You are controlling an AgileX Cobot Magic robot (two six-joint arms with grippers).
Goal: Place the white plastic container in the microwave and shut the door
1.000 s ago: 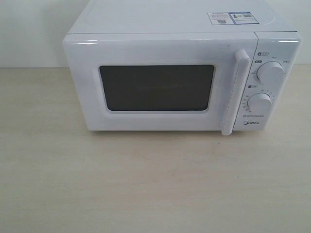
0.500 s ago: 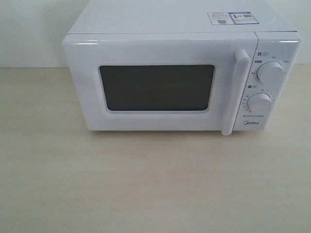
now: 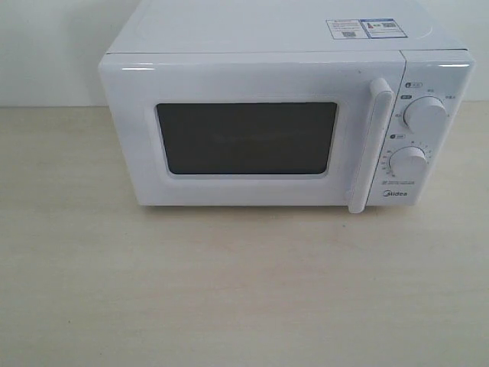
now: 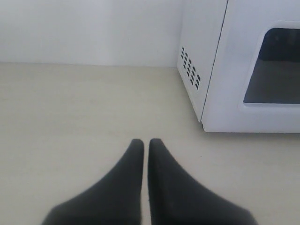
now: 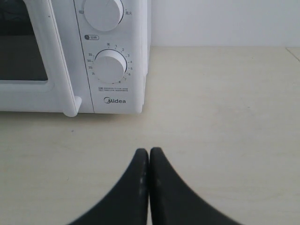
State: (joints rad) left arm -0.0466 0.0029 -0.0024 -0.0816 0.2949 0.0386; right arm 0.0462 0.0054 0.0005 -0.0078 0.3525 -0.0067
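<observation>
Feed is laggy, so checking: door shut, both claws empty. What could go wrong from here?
1. The white plastic container shows in no view, and the dark window of the door hides the inside, so its placement is unconfirmed.
2. Left claw and right claw are both shut; opening the door means grasping the handle, which stands beside the dials, so a dial might get bumped.
</observation>
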